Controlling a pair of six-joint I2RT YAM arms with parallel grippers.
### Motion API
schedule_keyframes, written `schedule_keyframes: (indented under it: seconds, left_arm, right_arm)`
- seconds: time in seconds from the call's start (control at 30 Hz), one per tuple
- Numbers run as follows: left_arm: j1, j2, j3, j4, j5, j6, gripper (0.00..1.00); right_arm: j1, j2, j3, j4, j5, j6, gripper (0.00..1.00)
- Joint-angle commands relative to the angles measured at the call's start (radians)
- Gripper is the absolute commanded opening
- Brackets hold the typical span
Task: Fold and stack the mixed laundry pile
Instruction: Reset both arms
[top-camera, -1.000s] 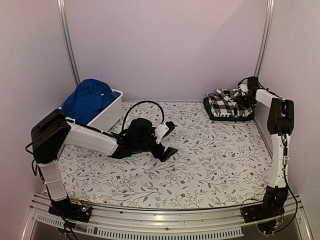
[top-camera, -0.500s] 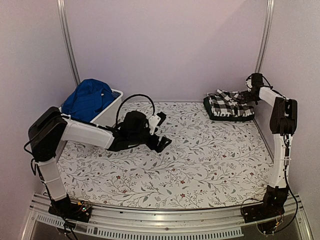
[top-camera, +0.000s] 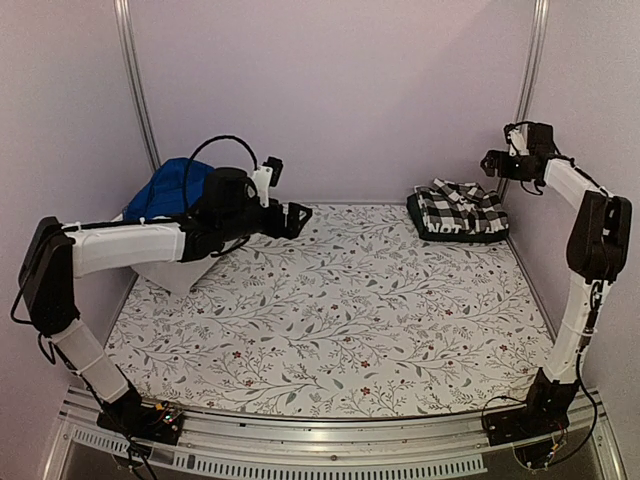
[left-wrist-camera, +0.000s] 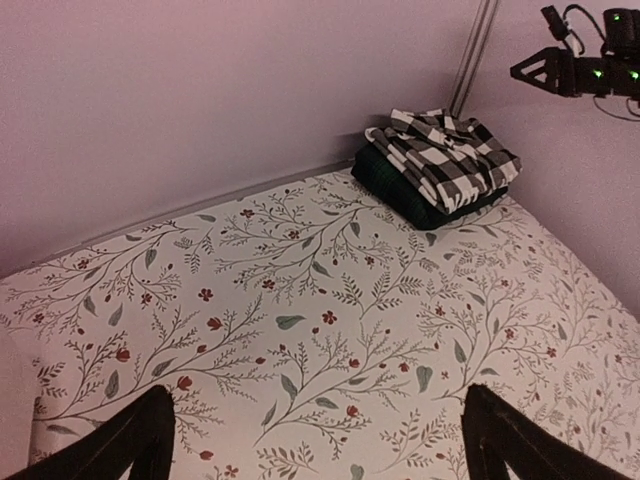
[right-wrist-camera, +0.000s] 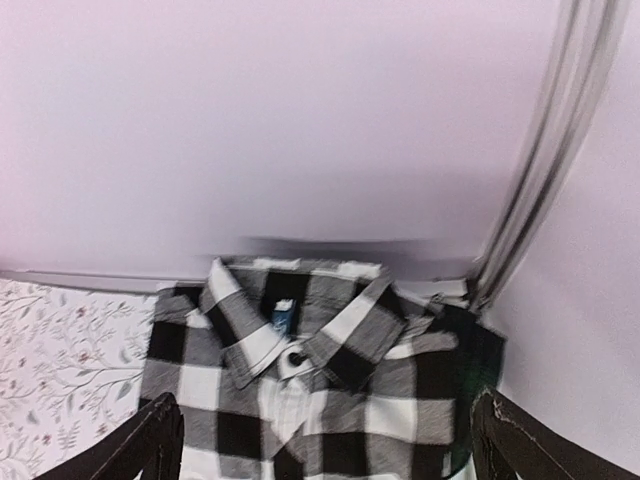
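A folded black-and-white checked shirt (top-camera: 460, 207) lies on a dark green folded garment (top-camera: 446, 233) at the back right corner. My right gripper (top-camera: 495, 163) hangs open above this stack, touching nothing. In the right wrist view the shirt's collar (right-wrist-camera: 300, 340) sits between and beyond the spread fingers (right-wrist-camera: 155, 440). A bright blue garment (top-camera: 170, 192) fills the white tub (top-camera: 172, 272) at the back left. My left gripper (top-camera: 285, 192) is open in the air just right of the tub. It faces the stack (left-wrist-camera: 445, 155) across the table, with nothing between its fingers.
The floral tablecloth (top-camera: 350, 310) covers the table. Walls close in the back and both sides, with metal posts (top-camera: 135, 80) in the back corners. My left forearm crosses in front of the tub. The right arm stands along the right wall.
My right gripper opened, let go of the checked shirt and rose off the stack. My left arm swung from the middle of the table up and back toward the tub.
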Motion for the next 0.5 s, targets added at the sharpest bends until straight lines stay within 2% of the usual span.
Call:
schedule_keyframes:
  seconds: [0.0,0.17,0.33,0.47]
  left_arm:
    - [0.05,-0.071,0.093,-0.113,0.03,-0.05,1.0]
    - [0.086,-0.092,0.124,-0.182,0.009,-0.055,1.0]
    - [0.082,-0.091,0.026,-0.176,0.025,-0.122,1.0]
    - [0.054,-0.062,-0.07,-0.154,0.041,-0.185,1.0]
  right_arm:
    - [0.057,-0.139,-0.253,0.143,-0.305,0.166,0.99]
    - [0.17,-0.316,-0.51,0.283,-0.375,0.236,0.99]
    - [0.271,-0.431,-0.755,0.415,-0.455,0.302,0.99]
    - [0.397,-0.462,-0.874,0.443,-0.421,0.309,0.99]
